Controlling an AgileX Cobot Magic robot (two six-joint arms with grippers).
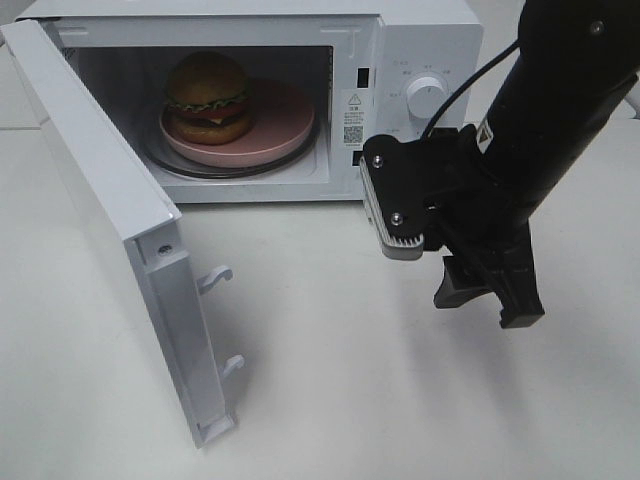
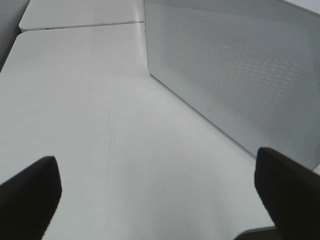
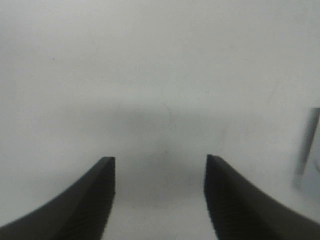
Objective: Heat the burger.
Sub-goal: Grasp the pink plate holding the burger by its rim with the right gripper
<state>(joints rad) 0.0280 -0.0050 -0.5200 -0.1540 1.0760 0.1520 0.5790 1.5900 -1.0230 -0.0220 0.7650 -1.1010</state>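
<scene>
- Right gripper (image 1: 484,303), jaws apart and empty, hangs above the desk (image 1: 400,400) in front of the microwave (image 1: 420,40).
- Left gripper (image 2: 157,200) is likewise spread and holds nothing.
- Burger (image 1: 207,95) sits at ten o'clock from the right gripper, on the pink plate (image 1: 285,125) inside the microwave.
- Door (image 1: 100,220), at nine o'clock, stands wide open. Loading looks done, so the next move is probably to swing it shut, then turn the knob (image 1: 427,97).

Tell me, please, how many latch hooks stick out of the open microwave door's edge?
2. One latch hook sits partway up the free edge of the open microwave door; the other is below it, nearer the door's bottom corner. None seems hidden.
</scene>
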